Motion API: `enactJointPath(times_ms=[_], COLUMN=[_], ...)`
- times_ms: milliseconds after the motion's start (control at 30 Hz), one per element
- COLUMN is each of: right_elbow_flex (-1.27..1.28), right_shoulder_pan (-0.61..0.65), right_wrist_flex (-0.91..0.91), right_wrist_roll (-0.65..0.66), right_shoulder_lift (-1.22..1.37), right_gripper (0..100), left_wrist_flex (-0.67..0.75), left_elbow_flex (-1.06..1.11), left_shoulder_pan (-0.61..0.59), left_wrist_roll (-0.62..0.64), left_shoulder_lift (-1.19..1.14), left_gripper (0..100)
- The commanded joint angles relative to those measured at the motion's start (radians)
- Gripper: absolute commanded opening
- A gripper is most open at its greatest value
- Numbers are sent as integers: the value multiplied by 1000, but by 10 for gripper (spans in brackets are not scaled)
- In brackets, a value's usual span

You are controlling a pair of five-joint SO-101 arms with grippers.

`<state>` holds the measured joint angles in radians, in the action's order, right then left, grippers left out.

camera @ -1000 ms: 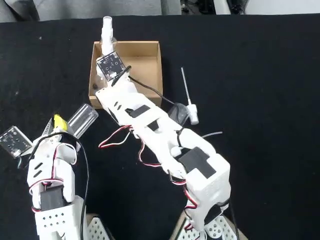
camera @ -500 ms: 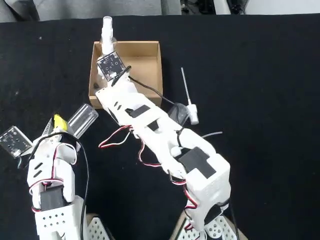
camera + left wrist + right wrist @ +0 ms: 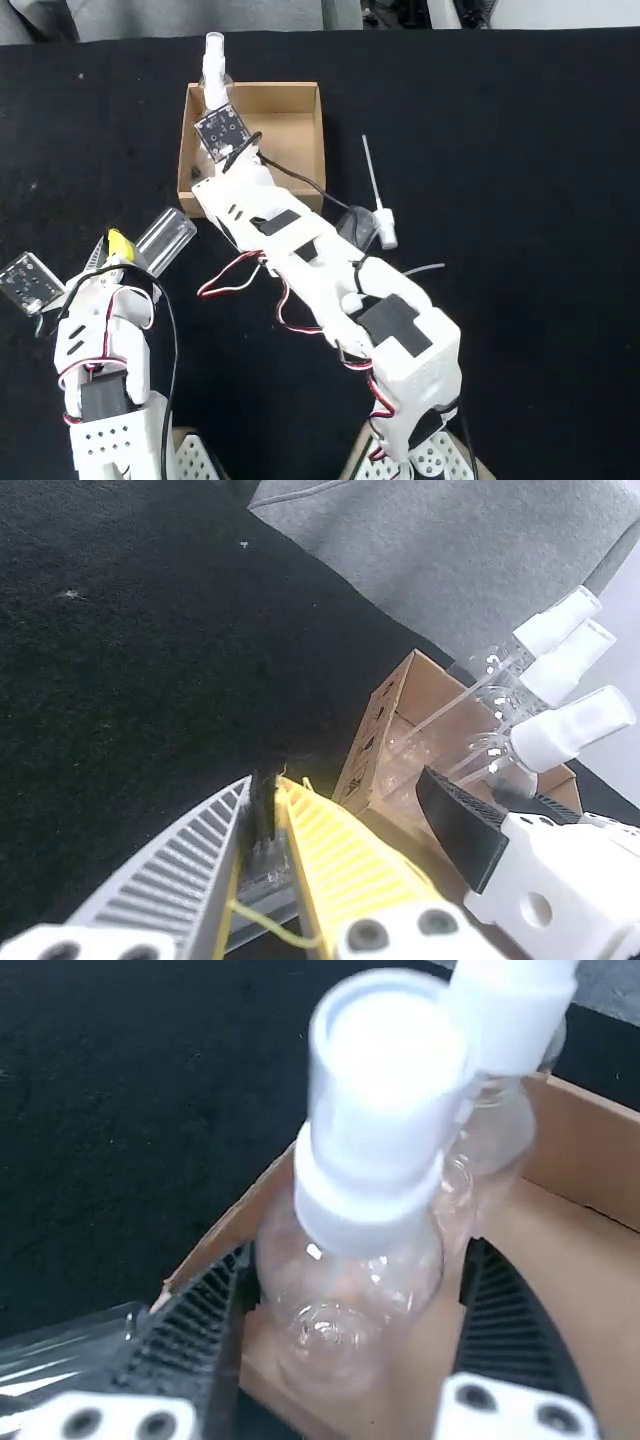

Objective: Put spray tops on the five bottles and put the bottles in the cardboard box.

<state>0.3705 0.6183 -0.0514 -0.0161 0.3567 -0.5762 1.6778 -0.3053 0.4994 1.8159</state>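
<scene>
The right gripper (image 3: 355, 1250) hung over the box (image 3: 318, 130) in the upper left of the high view. Its jaws were spread either side of a capped bottle (image 3: 350, 1300) standing inside, with a sliver of cardboard showing between one jaw and the plastic. The left gripper (image 3: 266, 790), at the lower left, was closed above an uncapped bottle (image 3: 166, 238) that stuck out toward the box. A loose spray top (image 3: 386, 228) lay on the table (image 3: 520, 150) right of centre, its thin tube pointing up the frame.

The bottles looked empty, so probably light and easy to tip. Their thin clear walls would likely dent or slip under a hard squeeze, so the round body below the shoulder seemed the safest hold. The spray top looked best taken by its stiff white head, not the bendy tube.
</scene>
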Motion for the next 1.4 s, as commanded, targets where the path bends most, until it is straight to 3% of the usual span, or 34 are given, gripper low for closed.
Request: enactJointPath(times_ms=[0, 567, 1167, 1367], right_elbow_flex=[-25, -19, -19, -19], right_shoulder_pan=[25, 20, 15, -44], right_wrist_flex=[46, 270, 692, 804], right_wrist_roll=[-8, -9, 0, 0], right_shoulder_lift=[-73, -223, -481, -596], right_gripper=[275, 276, 276, 274], left_wrist_flex=[-5, -5, -5, -5], left_elbow_flex=[22, 22, 22, 22], left_shoulder_pan=[8, 7, 7, 7], left_wrist_roll=[-11, -11, -11, -11], left_shoulder_lift=[5, 5, 5, 5], left_gripper=[30, 30, 30, 30])
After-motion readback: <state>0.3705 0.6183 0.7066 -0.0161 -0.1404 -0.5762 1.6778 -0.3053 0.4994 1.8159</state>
